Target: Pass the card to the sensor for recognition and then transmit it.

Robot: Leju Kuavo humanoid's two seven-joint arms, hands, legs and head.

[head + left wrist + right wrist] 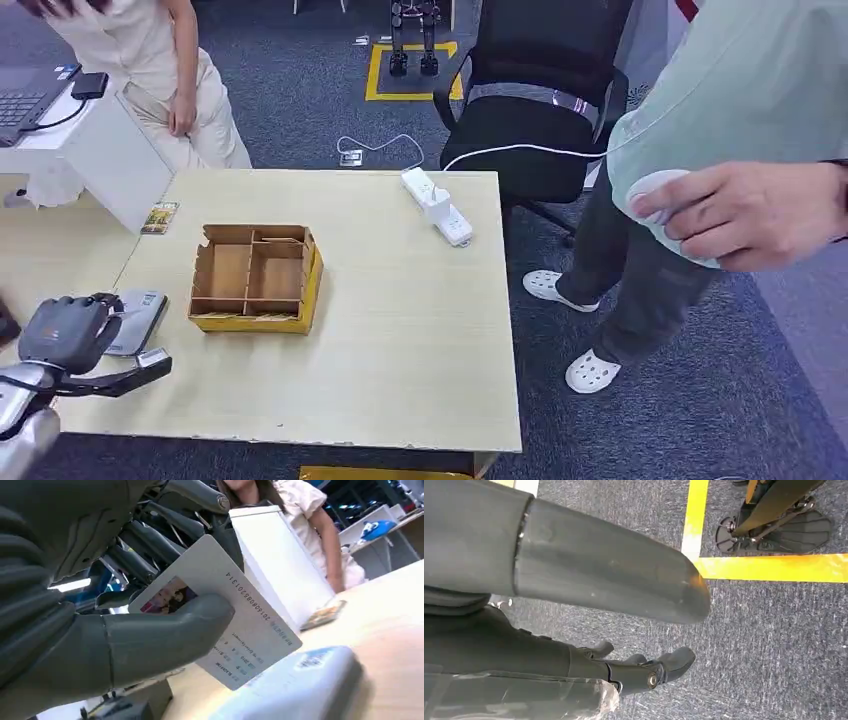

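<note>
At the table's (400,330) left edge, the left hand (68,332) grips the card (235,615) between thumb (165,635) and fingers (145,555); the card is white, printed with a small photo and lines of text, and it hangs tilted just above the grey sensor (138,320), whether touching it cannot be told; the sensor lies flat on the tabletop, just left of the box (257,278); the box is cardboard, open-topped, split into compartments; a white power strip (437,206) lies near the table's far edge, well apart from the box; a small picture card (159,217) sits by the far left corner; the right hand (614,630) hangs over grey carpet with yellow tape lines (774,566), its fingers apart and holding nothing; a person's hand (745,212) on the right holds a pale round thing (655,190); another person (160,70) stands behind the table.
</note>
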